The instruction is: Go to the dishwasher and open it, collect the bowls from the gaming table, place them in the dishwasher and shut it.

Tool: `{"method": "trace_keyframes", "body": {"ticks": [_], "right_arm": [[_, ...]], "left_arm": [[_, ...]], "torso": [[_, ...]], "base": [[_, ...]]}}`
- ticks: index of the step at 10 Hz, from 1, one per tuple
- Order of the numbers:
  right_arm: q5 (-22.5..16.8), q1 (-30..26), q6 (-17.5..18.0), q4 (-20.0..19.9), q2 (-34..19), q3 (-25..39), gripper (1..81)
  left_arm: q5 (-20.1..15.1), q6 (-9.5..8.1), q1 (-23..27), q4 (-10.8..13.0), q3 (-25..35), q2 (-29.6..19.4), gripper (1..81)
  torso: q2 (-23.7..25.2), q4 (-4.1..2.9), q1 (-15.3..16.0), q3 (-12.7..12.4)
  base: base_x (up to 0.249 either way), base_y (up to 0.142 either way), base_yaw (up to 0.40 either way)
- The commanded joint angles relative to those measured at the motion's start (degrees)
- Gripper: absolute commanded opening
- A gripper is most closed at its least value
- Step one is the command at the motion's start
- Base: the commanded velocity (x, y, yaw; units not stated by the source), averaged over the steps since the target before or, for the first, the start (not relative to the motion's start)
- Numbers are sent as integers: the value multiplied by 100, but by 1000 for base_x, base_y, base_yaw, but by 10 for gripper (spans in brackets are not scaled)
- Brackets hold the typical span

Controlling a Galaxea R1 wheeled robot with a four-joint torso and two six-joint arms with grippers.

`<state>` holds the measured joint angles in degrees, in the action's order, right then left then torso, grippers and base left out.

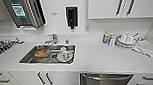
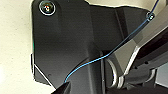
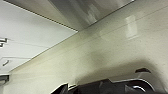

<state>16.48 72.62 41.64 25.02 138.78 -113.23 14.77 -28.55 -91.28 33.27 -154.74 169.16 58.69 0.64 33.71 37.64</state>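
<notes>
At kitchen counter (image 1: 98, 57), dishwasher (image 1: 104, 81) under its front edge right of sink (image 1: 48, 54), door apparently shut, bowls uncollected, so step one pending; can't tell either gripper's state.

The head camera looks forward and steeply down from high above the white worktop (image 1: 98, 57), close to it, with the sink (image 1: 48, 54) left of centre and the dishwasher (image 1: 104, 80) at the lower edge, right of the sink. The left wrist camera faces the robot's own dark plate at close range, over pale floor. The right wrist camera sits low, looking along pale floor (image 3: 105, 55) toward white cabinet fronts (image 3: 30, 40) — fronts of the kind the head view shows beneath the sink.
</notes>
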Motion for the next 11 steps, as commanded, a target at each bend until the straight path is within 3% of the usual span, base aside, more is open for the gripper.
{"method": "trace_keyframes", "body": {"ticks": [1,3,6,8,11], "right_arm": [[75,987,19,1971,1092,-1884,811],[-608,1259,19,2043,1356,-2324,811],[-889,1594,10,2043,1732,-2920,811],[-1664,1603,10,2034,2287,-3510,811],[-1727,1682,10,1981,2982,-4294,811]], "left_arm": [[-265,16,71,-5,-189,31,811],[-265,25,71,13,-198,13,811],[-334,-19,185,-73,-311,22,811],[-352,-10,281,-365,-417,118,811],[-352,-10,326,-462,-724,84,811]], "torso": [[-2,0,0,0],[0,0,0,0],[0,0,0,0],[0,0,0,0],[0,0,0,0]], "base": [[0,0,0],[0,0,0],[0,0,0],[0,0,0],[0,0,0]]}}
